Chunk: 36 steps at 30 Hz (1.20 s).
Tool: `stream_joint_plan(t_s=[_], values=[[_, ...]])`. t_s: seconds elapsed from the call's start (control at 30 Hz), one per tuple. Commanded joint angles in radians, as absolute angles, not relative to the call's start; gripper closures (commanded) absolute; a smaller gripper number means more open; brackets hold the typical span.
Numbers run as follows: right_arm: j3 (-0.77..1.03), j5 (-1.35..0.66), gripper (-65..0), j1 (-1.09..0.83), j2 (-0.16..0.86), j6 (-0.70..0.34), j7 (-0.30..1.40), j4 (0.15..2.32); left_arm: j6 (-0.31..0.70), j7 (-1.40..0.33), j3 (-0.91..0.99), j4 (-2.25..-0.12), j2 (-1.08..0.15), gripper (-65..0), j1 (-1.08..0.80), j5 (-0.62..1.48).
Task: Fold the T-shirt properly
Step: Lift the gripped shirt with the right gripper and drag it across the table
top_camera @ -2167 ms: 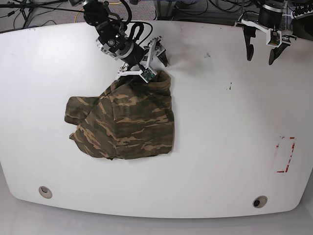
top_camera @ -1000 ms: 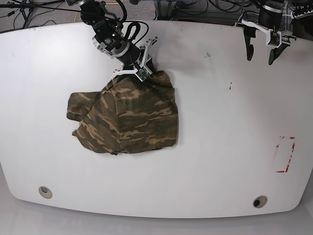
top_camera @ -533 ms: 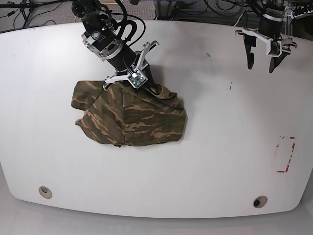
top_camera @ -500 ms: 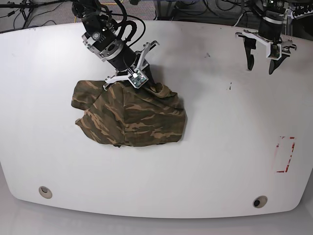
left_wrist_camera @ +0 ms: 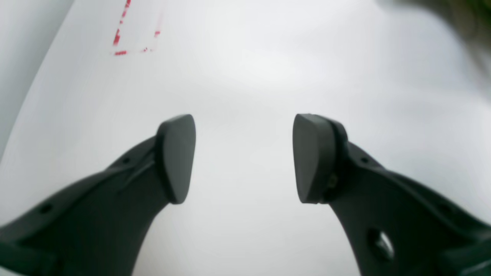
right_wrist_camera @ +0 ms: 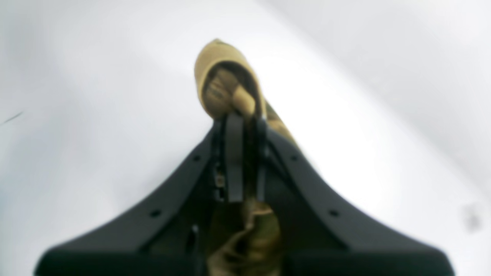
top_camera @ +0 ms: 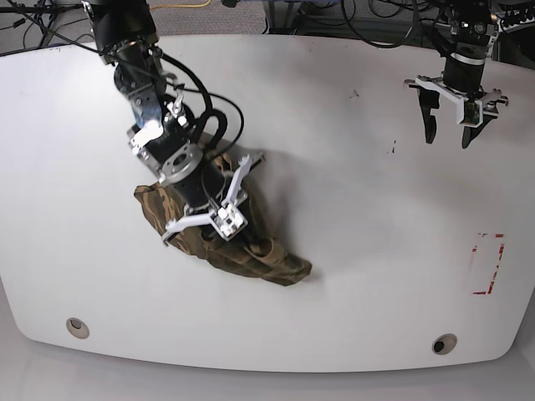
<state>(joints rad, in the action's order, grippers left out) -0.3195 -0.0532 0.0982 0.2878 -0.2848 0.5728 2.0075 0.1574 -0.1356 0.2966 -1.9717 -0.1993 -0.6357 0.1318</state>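
Note:
The camouflage T-shirt (top_camera: 282, 267) lies bunched on the white table (top_camera: 359, 251), left of centre, with a part showing at its left (top_camera: 152, 205). My right gripper (top_camera: 259, 246) sits over the shirt and is shut on a fold of its tan and olive fabric (right_wrist_camera: 230, 90), which sticks out past the closed fingers (right_wrist_camera: 234, 153). My left gripper (top_camera: 449, 132) is open and empty above the table's far right. Its two pads (left_wrist_camera: 176, 157) stand wide apart over bare table. A blurred bit of the shirt (left_wrist_camera: 460, 15) shows in the left wrist view's top corner.
A red dashed rectangle (top_camera: 487, 263) is marked near the table's right edge and also shows in the left wrist view (left_wrist_camera: 130, 38). Two round holes (top_camera: 77, 327) (top_camera: 444, 343) sit near the front edge. Cables lie behind the table's far edge (top_camera: 334, 12).
My right gripper has carried the shirt's far edge toward the front of the table, over the rest of the shirt, which is now narrower and more bunched. My left gripper has dropped slightly.

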Motion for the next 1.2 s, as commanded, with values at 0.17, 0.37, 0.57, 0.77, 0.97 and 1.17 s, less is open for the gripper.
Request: stream_joint_plan(t_s=[0.17, 0.37, 0.57, 0.77, 0.97, 1.17], values=[[-0.314, -0.059, -0.6, 0.369, 0.288, -0.328, 0.573, 1.980, 0.151, -0.166, 0.302, -1.991, -0.191, -36.9, -0.582, 0.137], [-0.315, -0.059, -0.6, 0.529, 0.291, -0.329, 0.570, 1.920, 0.151, -0.168, 0.302, -1.988, -0.170, -36.9, -0.556, 0.136], [-0.315, -0.053, -0.6, 0.699, 0.288, -0.390, 0.570, 1.876, 0.151, -0.173, 0.291, -1.988, -0.165, -37.1, -0.526, 0.136], [-0.315, -0.053, -0.6, 0.840, 0.288, -0.401, 0.572, 1.883, 0.151, -0.242, 0.248, -1.986, -0.165, -37.1, -0.475, 0.136], [-0.315, -0.051, -0.6, 0.963, 0.266, -0.401, 0.573, 1.902, 0.151, -0.259, 0.222, -1.983, -0.156, -37.1, -0.447, 0.136], [-0.317, -0.059, -0.6, 1.110, 0.260, -0.401, 0.573, 1.897, 0.151, -0.260, 0.188, -1.983, -0.140, -37.2, -0.427, 0.136]])
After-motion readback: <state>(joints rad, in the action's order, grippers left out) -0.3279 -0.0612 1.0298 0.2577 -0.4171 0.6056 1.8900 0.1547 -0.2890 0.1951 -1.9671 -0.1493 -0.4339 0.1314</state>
